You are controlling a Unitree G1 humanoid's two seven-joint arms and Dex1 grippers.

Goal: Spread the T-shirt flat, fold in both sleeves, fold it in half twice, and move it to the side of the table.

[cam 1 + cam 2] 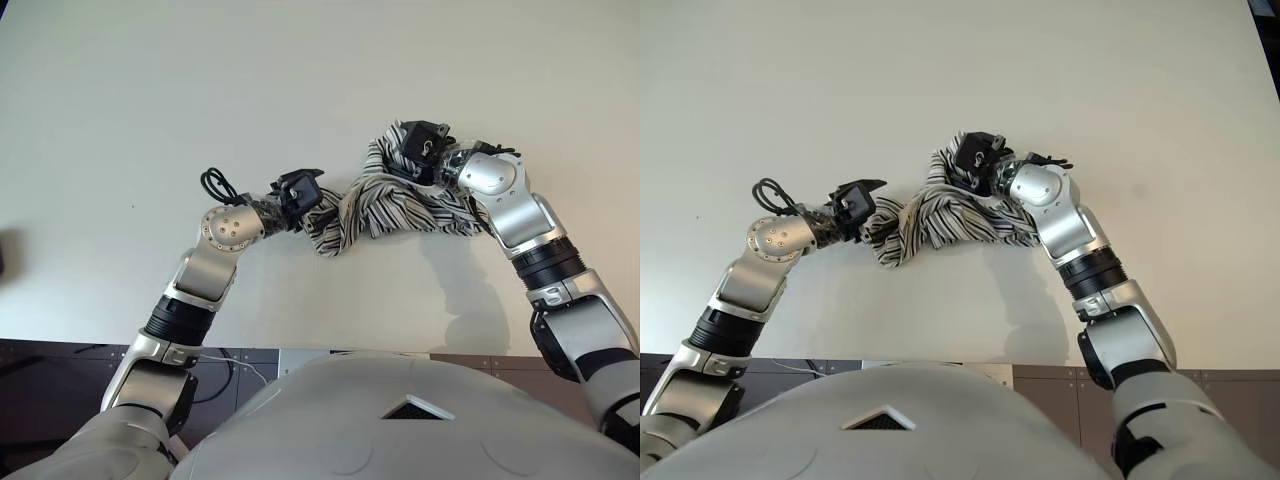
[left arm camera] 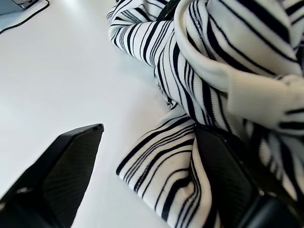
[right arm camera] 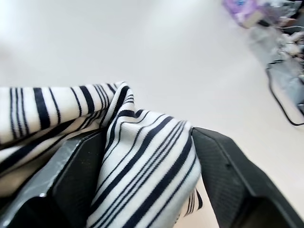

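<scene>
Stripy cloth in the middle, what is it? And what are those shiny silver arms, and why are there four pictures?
Those are the two arms of a robot shaped like a person. The two wide pictures come from cameras in its head, looking down over its arms at a white table. The two close-up pictures come from small cameras on its wrists. The stripy cloth is a black-and-white T-shirt, scrunched up on the table and not yet spread flat. Each arm ends in two black fingers, together called jaws. The right jaws pinch a bunch of the shirt. The left jaws stand open at the shirt's other end with a fold between them, and one finger is not touching it.
</scene>
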